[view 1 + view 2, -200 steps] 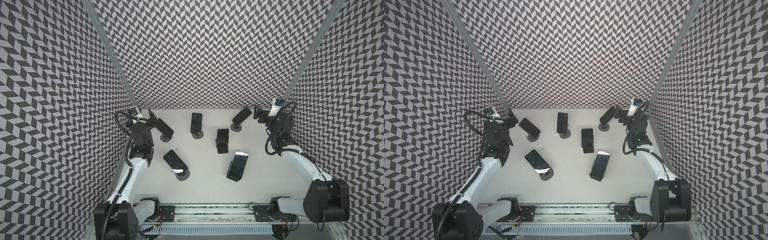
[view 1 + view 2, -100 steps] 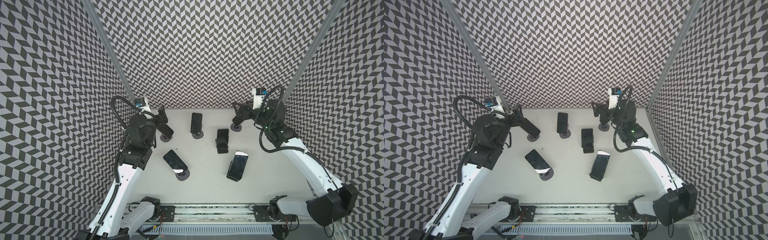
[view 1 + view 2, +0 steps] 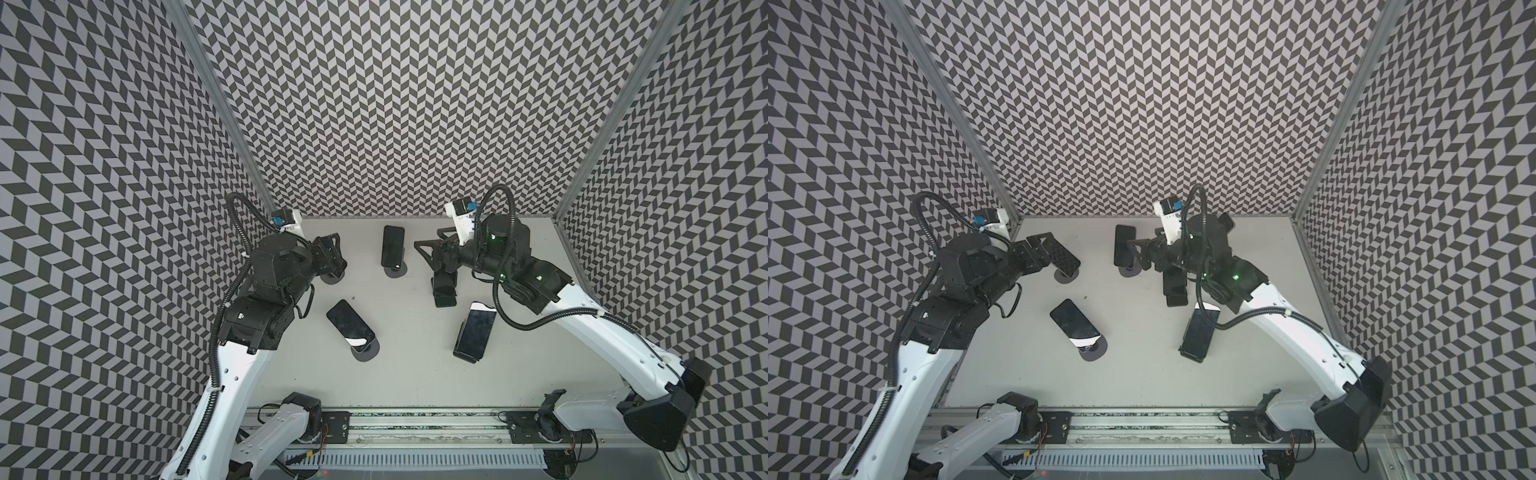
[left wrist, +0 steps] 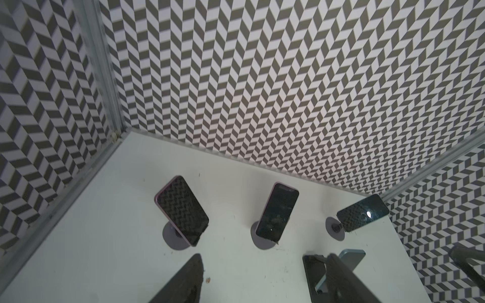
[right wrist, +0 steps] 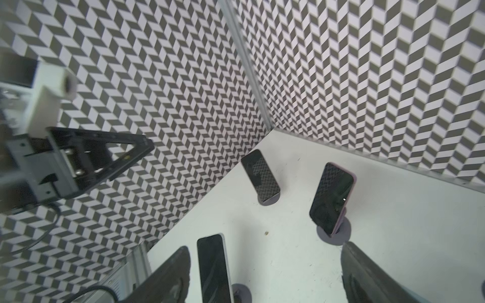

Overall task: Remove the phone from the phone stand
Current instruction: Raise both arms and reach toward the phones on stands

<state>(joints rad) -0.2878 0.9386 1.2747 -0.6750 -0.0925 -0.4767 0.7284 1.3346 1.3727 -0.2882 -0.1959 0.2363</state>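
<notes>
**A:** Where's the phone?

**B:** The middle phone (image 3: 392, 247) leans on its round stand (image 3: 395, 273), just behind and to the left of the folding stand (image 3: 442, 291) in both top views.

**A:** What's hard to see?

**B:** The folding stand is half under the right gripper (image 3: 424, 255), so I can't tell what it carries. Far to its left, the left gripper (image 3: 334, 251) nearly covers the left phone (image 3: 1065, 258). Behind it to the right, the corner phone (image 4: 362, 213) sits behind the right arm and shows fully only in the left wrist view.

**A:** Anything else around?

**B:** Two phones in front of the folding stand: the glare phone (image 3: 349, 326) to the left and the tall phone (image 3: 476, 332) to the right.

**A:** And the fingers?

**B:** Both pairs are spread and empty. The left gripper's fingers (image 4: 183, 280) frame bare table short of the left phone. The right gripper's fingers (image 5: 168, 275) point toward the middle phone without touching it.
</notes>
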